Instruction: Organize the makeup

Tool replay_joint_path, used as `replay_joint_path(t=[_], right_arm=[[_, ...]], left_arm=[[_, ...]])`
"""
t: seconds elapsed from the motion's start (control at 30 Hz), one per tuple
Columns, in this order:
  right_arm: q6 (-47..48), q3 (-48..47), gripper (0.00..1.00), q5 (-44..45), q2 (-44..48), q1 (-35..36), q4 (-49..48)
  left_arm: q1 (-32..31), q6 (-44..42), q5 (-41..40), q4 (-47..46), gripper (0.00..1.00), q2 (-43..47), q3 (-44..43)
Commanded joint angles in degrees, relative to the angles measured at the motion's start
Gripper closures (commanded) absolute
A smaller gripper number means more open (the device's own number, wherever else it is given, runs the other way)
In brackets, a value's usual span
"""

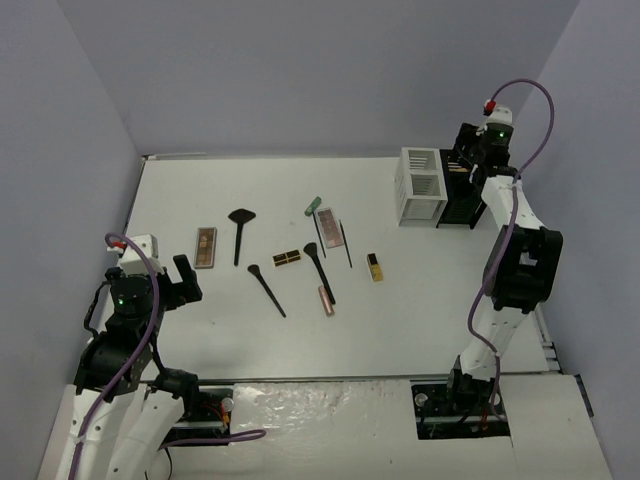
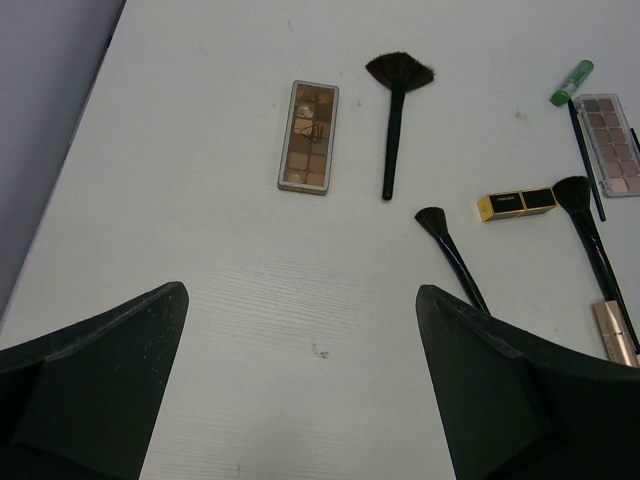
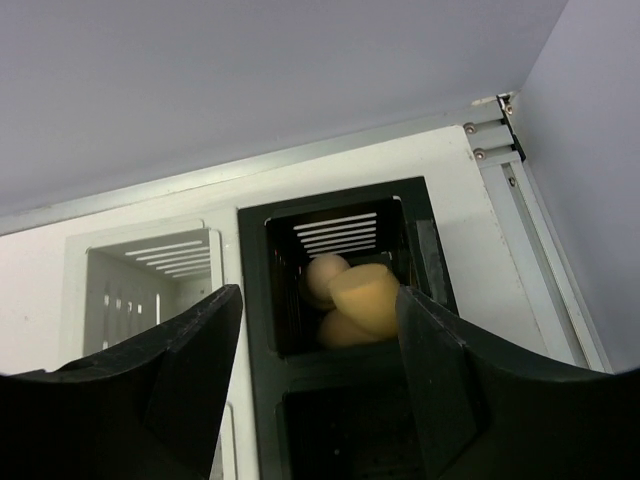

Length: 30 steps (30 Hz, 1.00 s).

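Right gripper [image 3: 318, 320] released above black organizer [image 3: 254, 255], sponges [image 3: 362, 296] inside, perhaps three, left gripper [image 2: 302, 310] spread wide

Beige sponges [image 3: 355, 295] in black box [image 3: 258, 300], brushes [image 2: 392, 120], palettes [image 2: 308, 136] on table [image 2: 200, 250]

Top camera overlooks the whole table [image 1: 420, 320]; wrist cameras look down closely.

Beige sponges [image 3: 365, 295], black slatted box [image 3: 255, 260], white slatted box [image 3: 150, 265], green tube [image 2: 572, 82]
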<state>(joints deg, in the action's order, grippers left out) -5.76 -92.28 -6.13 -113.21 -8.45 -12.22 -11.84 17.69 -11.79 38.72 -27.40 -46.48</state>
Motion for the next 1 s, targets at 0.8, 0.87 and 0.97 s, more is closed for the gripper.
replay_joint_path(t=[0.8, 0.87, 0.97], right_arm=[[-12.7, 37.7, 0.24, 15.6, 26.1, 36.7, 11.9], [-13.0, 38.2, 0.26, 16.1, 24.2, 36.9, 11.6], [-13.1, 38.1, 0.28, 16.0, 22.1, 37.4, 11.1]], left_arm=[[0.4, 0.7, 1.3, -2.6, 0.03, -0.8, -1.2], [0.4, 0.7, 1.5, -2.6, 0.03, -0.9, -1.2], [0.4, 0.8, 1.6, -2.5, 0.03, -0.9, -1.2]])
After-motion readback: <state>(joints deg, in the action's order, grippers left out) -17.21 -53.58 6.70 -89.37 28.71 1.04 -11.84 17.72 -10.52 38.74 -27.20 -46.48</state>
